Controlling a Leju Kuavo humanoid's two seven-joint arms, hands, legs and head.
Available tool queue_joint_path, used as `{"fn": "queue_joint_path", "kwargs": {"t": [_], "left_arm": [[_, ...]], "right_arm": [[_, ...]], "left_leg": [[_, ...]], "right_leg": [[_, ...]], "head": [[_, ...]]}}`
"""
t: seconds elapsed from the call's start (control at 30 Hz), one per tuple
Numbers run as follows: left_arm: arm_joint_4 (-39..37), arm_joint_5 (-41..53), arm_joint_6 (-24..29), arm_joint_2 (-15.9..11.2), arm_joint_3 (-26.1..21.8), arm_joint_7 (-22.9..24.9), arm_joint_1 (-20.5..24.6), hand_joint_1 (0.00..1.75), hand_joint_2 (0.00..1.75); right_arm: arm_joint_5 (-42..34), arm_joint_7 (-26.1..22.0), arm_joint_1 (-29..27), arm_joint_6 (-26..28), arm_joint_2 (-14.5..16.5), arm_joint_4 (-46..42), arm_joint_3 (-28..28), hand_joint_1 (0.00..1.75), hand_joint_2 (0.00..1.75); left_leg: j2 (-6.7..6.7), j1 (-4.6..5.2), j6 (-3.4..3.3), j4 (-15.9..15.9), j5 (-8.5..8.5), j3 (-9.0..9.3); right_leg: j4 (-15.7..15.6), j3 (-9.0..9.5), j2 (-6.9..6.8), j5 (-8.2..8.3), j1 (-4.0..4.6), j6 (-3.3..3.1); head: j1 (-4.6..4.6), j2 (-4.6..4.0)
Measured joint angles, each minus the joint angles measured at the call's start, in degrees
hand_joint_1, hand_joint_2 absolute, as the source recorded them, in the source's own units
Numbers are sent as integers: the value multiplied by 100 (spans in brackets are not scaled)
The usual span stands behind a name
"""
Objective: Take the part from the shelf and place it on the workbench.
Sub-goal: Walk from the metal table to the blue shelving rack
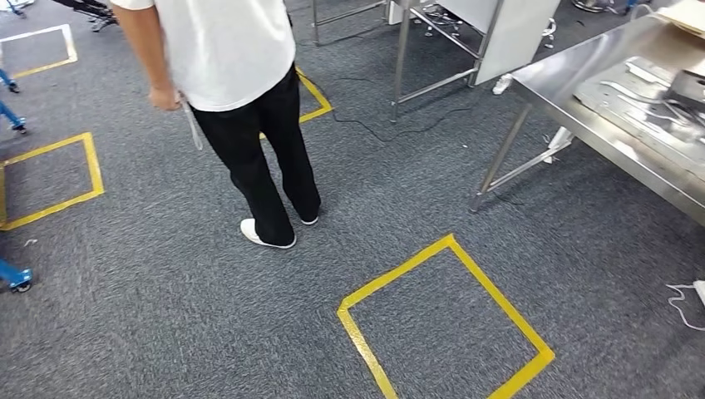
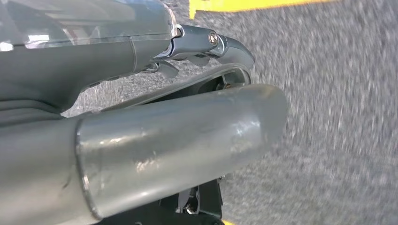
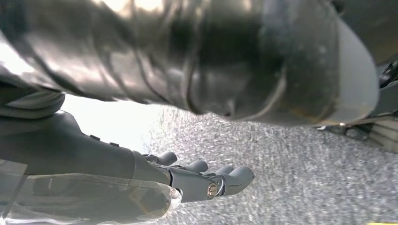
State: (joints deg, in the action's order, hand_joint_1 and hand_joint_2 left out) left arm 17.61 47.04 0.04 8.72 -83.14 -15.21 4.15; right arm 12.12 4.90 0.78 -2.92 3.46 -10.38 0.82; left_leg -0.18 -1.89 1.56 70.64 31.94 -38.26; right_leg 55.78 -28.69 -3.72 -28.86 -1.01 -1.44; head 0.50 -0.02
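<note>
The steel workbench (image 1: 574, 71) stands at the right of the head view, with flat grey metal parts (image 1: 644, 104) lying on its top. In the left wrist view my left hand (image 2: 155, 136) hangs over grey carpet, thumb and fingers (image 2: 206, 44) stretched out with nothing between them. Seen in the right wrist view, my right hand (image 3: 141, 159) hangs the same way, its fingers (image 3: 211, 180) straight and apart from the thumb, holding nothing.
A person (image 1: 249, 125) in a white shirt and black trousers stands on the carpet ahead and to the left. Yellow tape squares (image 1: 445, 320) mark the floor. A metal frame (image 1: 399, 58) and a black cable (image 1: 382, 129) lie beyond, blue casters (image 1: 12, 278) at far left.
</note>
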Motion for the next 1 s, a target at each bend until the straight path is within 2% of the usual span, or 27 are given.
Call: {"fn": "queue_joint_path", "kwargs": {"t": [0.07,0.1,0.13,0.17,0.23,0.3,0.33,0.37,0.4,0.43,0.47,0.5,0.53,0.6,0.63,0.67,0.73,0.77,0.83,0.87,0.9,0.93,0.97,1.0], "left_arm": [[32,-40,2,14,-11,16,1,0,0],[47,-57,3,29,-15,24,9,0,0],[61,-73,3,44,-19,31,14,0,0],[78,-88,3,59,-28,37,14,0,0],[116,-119,3,63,-48,42,0,0,0],[145,-141,4,73,-60,44,3,0,0],[157,-144,4,77,-63,45,8,0,0],[166,-146,3,81,-68,45,12,0,0],[173,-146,3,82,-76,45,13,0,0],[178,-146,3,83,-85,45,13,0,0],[179,-146,3,84,-95,45,11,0,0],[180,-148,3,86,-104,46,9,0,0],[180,-156,2,91,-111,49,9,0,0],[186,-188,-5,130,-122,60,17,0,0],[198,-213,-9,154,-125,71,28,0,0],[214,-237,-11,175,-129,85,33,0,0],[253,-283,-15,195,-135,114,20,0,0],[274,-303,-15,199,-138,127,5,0,0],[315,-349,-14,214,-140,149,-3,0,0],[334,-369,-14,221,-140,155,3,0,0],[351,-392,-14,229,-140,161,11,0,0],[372,-416,-14,234,-140,164,15,0,0],[397,-445,-12,240,-140,172,13,0,0],[422,-475,-8,246,-140,182,7,0,0]], "right_arm": [[25,2,5,18,7,0,6,0,0],[44,3,6,34,3,0,10,0,0],[67,3,11,55,-1,0,17,0,0],[88,3,23,78,-4,-1,28,0,0],[116,1,61,109,5,-3,52,0,0],[122,1,74,115,13,-5,76,0,0],[123,1,66,115,15,-7,86,0,0],[123,1,53,115,16,-7,95,0,0],[123,1,41,115,16,-7,101,0,0],[124,2,32,115,16,-6,104,0,0],[124,2,26,115,16,-5,107,0,0],[124,2,21,116,16,-5,108,0,0],[124,2,19,119,16,-5,108,0,0],[127,2,7,129,3,-4,110,0,0],[128,-1,7,136,-5,-3,113,0,0],[130,0,10,144,-11,-1,118,0,0],[130,-2,32,164,-8,-1,132,0,0],[130,0,39,174,-1,-2,138,0,0],[130,-1,24,191,10,-4,142,0,0],[130,-1,8,196,11,-3,143,0,0],[129,-2,-6,198,11,-3,143,0,0],[126,-1,-11,197,11,-2,143,0,0],[122,-2,-11,197,13,-2,143,0,0],[116,-5,-6,196,15,-2,143,0,0]], "left_leg": [[199,-37,67,-755,-352,410],[282,-39,62,-1044,-449,561],[332,-27,34,-1190,-477,633],[325,-9,-16,-1207,-453,628],[218,0,-129,-1209,-460,600],[114,10,-223,-1232,-484,597],[59,23,-263,-1242,-497,597],[1,48,-293,-1245,-503,586],[-66,79,-317,-1245,-508,576],[-142,113,-334,-1244,-510,570],[-226,147,-347,-1243,-510,574],[-315,177,-356,-1242,-508,589],[-403,199,-363,-1242,-506,611],[-556,214,-367,-1242,-502,619],[-626,205,-358,-1242,-506,604],[-697,189,-342,-1246,-513,580],[-834,175,-291,-1267,-541,558],[-780,186,-271,-1245,-524,546],[-449,212,-222,-941,-316,404],[-246,206,-188,-626,-129,246],[-131,187,-147,-258,60,57],[-75,162,-108,59,185,-104],[-45,135,-72,219,208,-182],[-19,110,-40,159,120,-143]], "right_leg": [[63,29,-123,-70,-19,103],[105,39,-173,-111,-16,162],[137,47,-213,-141,-5,211],[151,56,-248,-157,4,249],[142,91,-288,-174,-29,307],[337,22,-68,-361,-68,341],[618,-109,96,-546,-74,338],[1006,-302,240,-755,-65,318],[1415,-518,303,-924,-49,290],[1727,-695,329,-1000,-23,254],[1839,-783,346,-948,10,204],[1726,-765,373,-780,51,140],[1410,-650,432,-529,100,66],[658,-359,765,-109,179,-94],[416,-274,902,-9,203,-142],[300,-240,990,14,214,-174],[205,-206,870,35,201,-172],[132,-161,783,57,183,-166],[-10,-63,585,99,142,-160],[-34,-38,479,95,148,-156],[-36,-30,375,84,148,-158],[-30,-31,271,68,145,-149],[-21,-29,174,49,137,-134],[-7,-24,86,27,123,-115]], "head": [[-1,0],[1,0],[3,1],[4,1],[6,1],[7,0],[8,0],[9,0],[9,0],[9,1],[9,1],[8,1],[8,0],[5,0],[6,0],[7,1],[9,1],[8,1],[1,0],[-1,0],[-3,0],[-3,0],[-4,0],[-4,0]]}}
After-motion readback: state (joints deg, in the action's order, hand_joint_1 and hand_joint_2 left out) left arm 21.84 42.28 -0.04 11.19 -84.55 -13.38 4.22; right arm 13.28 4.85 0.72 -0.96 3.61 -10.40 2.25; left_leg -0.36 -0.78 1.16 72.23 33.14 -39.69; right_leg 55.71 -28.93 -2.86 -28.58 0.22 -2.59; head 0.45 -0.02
